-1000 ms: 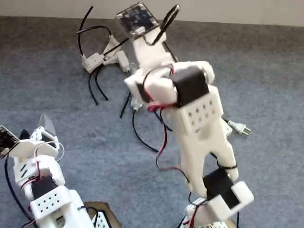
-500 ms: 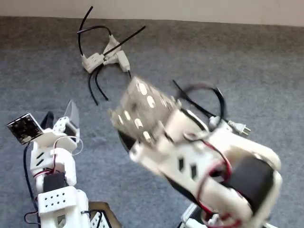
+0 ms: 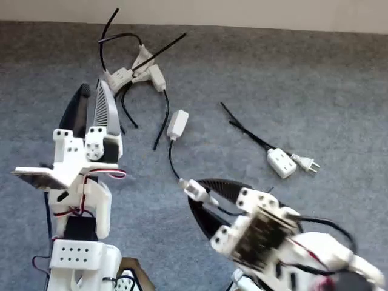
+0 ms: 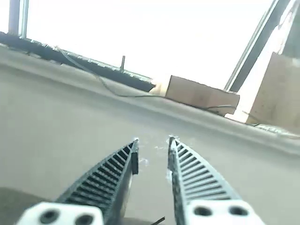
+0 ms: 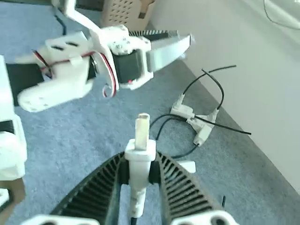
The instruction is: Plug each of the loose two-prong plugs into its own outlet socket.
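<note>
Nearest, pinched upright in the right gripper [image 5: 139,161]: a white two-prong plug [image 5: 140,149], gripped by its body, prongs standing clear above. Probably handles light and rigid, smooth enough to twist in the grip, with a springy black cord [image 3: 171,159] tugging from below; best hold the body, never the prongs. Alongside, raised off the grey carpet [image 3: 339,91] and carrying nothing: the left gripper [image 4: 153,140], parted only narrowly. Farther out to the right: a second socket [image 3: 280,162] with another plug [image 3: 305,162] just beside it, prongs pointing away. Beyond, seemingly at the cord's far end: a loose socket block [image 3: 177,123], likely to skid when pushed, so worth bracing. Farthest, near the wall [image 3: 273,12]: a tangle of plugs and cords [image 3: 134,74]. Open carpet between; mind trailing cords.
</note>
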Robot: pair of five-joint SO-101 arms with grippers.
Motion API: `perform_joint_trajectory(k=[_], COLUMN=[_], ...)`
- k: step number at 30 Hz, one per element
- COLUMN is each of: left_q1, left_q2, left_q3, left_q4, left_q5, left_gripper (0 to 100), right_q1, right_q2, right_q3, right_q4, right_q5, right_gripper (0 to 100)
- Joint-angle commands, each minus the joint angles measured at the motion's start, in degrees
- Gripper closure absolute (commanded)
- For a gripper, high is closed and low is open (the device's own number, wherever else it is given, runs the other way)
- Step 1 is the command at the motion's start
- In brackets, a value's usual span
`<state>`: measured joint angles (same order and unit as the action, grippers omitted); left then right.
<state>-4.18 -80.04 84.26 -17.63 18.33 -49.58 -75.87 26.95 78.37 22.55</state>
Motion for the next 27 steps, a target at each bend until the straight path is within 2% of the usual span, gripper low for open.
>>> perform_joint_trajectory(k=[1, 6, 12, 15, 21, 27], left_q1=[5.3, 15.3, 23.9, 25.3, 24.8, 25.3], left_q2=[-0.7, -0.7, -0.7, -0.7, 0.0, 0.0], left_q3=[-6.4, -8.5, -8.8, -8.5, -2.2, 1.2], left_q4=[-1.4, -1.2, 8.0, 11.1, 12.6, 7.1], left_q5=[0.1, 0.1, 0.1, 0.0, -1.0, -14.5], left_gripper=[88, 88, 88, 88, 88, 88], right_q1=[2.9, 3.3, 10.9, 14.5, 15.0, 10.4], right_q2=[-2.9, -2.9, -2.4, 0.4, 5.1, 7.2], right_q3=[12.3, 20.9, 29.7, 32.0, 28.1, 23.0], right_q4=[-8.1, -19.8, -30.7, -34.8, -36.9, -34.2], right_q5=[1.1, 1.0, 1.0, 0.7, -3.1, -3.1], right_gripper=[99.1, 99.1, 99.1, 99.1, 99.1, 99.1])
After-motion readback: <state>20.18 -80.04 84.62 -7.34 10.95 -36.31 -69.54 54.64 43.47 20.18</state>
